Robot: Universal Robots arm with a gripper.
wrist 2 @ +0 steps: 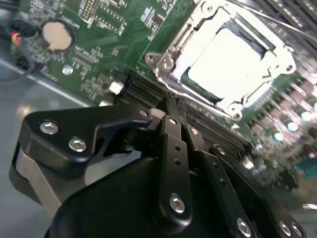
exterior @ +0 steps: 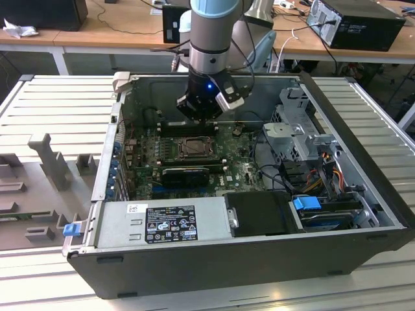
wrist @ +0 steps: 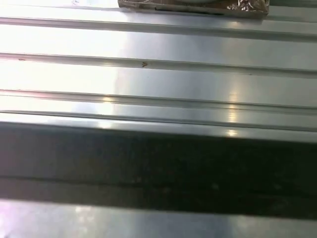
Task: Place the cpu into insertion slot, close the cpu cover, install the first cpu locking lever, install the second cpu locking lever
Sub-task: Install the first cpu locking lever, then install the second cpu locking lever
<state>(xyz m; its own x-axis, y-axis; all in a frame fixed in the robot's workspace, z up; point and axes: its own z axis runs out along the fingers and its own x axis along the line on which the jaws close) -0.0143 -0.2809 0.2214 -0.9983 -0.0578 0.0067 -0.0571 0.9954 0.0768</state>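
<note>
cpu [wrist 2: 225, 57]: we see its pale square face lying flat inside the socket.
insertion slot [exterior: 195, 148]: silvery-rimmed, on green board.
cpu cover [wrist 2: 171, 52]: silvery frame lying down around the chip.

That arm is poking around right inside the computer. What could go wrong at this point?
Judging from the pictures, two things.

The pincer sits low, close over the long black memory slots beside the insertion slot. A small slip sideways might knock them or scrape the green circuit board.

The cpu already lies in the slot with the cpu cover framing it. A push landing off target could press on the chip's face instead of the metal around it.
</note>
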